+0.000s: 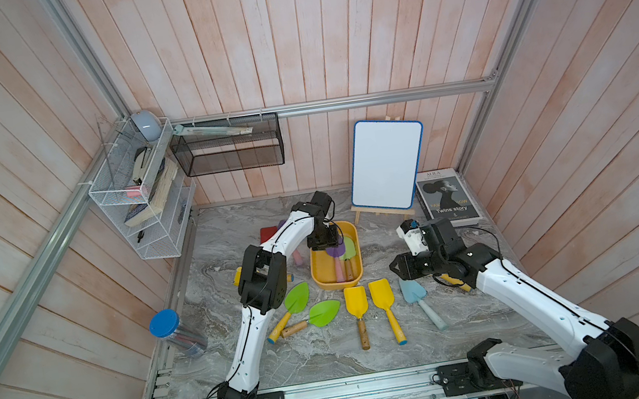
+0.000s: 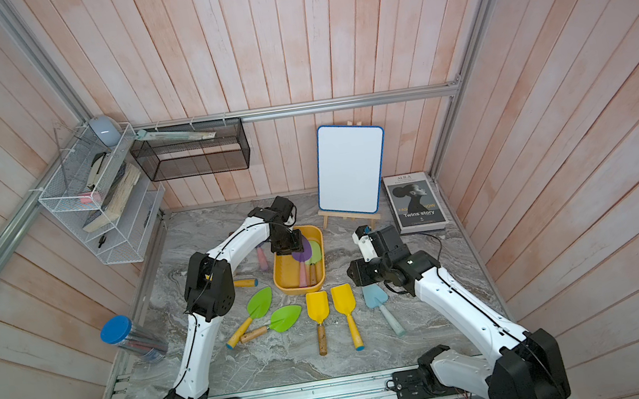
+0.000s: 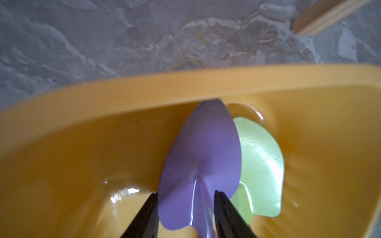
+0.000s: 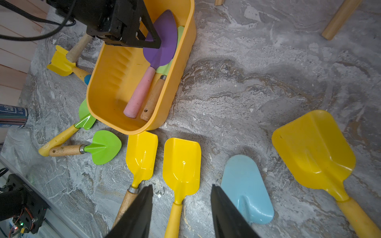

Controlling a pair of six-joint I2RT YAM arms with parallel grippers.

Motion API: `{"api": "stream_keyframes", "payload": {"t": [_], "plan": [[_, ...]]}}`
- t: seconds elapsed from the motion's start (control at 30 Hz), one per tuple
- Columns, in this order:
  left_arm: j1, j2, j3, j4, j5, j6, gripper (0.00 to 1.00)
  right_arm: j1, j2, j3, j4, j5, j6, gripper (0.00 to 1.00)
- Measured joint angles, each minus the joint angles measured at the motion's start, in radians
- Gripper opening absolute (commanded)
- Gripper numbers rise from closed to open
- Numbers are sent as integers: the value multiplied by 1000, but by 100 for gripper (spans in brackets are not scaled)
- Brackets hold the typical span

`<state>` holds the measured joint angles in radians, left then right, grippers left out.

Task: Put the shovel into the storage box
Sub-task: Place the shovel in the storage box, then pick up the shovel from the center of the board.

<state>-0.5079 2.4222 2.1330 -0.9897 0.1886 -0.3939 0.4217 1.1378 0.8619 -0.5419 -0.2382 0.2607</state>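
1. A whiteboard (image 1: 386, 164) with a blue rim is standing on a small wooden easel (image 1: 382, 214) at the back of the marble table (image 1: 330, 358).
2. A book (image 1: 448, 198) is lying flat just beside the easel, its cover showing a woman's profile and the words "Twins story".
3. A white wire rack (image 1: 141, 198) is hanging on the side wall, carrying a grey bowl (image 1: 146, 124) on top and books lower down.
4. A black mesh basket (image 1: 229, 149) is hanging on the back wall beside the rack, with a pale flat packet (image 1: 212, 130) lying across its top.
5. A clear jar (image 1: 185, 337) with a blue lid (image 1: 164, 323) is sitting at the table's edge below the rack.
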Motion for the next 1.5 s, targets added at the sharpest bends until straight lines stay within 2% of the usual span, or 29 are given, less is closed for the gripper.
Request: {"api": "stream_keyframes", "payload": {"t": [0.43,0.67,0.8,0.93,1.0,1.07,1.27,1.5], "plan": [[-24,20,90,-82,-105,-19,49,-22,-3,-1,0,0,0,51],[-51,-11,89,-94,-145,-24,49,-175,-14,40,-34,-16,-43,51],[-74,-159,-39,-53,-133,-37,50,-277,-1,164,-89,-6,-134,53],[-96,-391,-213,53,-83,-56,54,-304,-3,238,-111,77,-319,56],[-107,-514,-306,130,-48,-68,55,-305,-23,222,-123,138,-438,67],[-115,-609,-392,203,-8,-83,56,-312,-44,191,-147,193,-555,70],[-130,-780,-635,400,127,-132,60,-337,-43,84,-274,288,-817,72],[-131,-898,-816,565,229,-185,63,-340,-9,-35,-350,287,-962,72]]}}
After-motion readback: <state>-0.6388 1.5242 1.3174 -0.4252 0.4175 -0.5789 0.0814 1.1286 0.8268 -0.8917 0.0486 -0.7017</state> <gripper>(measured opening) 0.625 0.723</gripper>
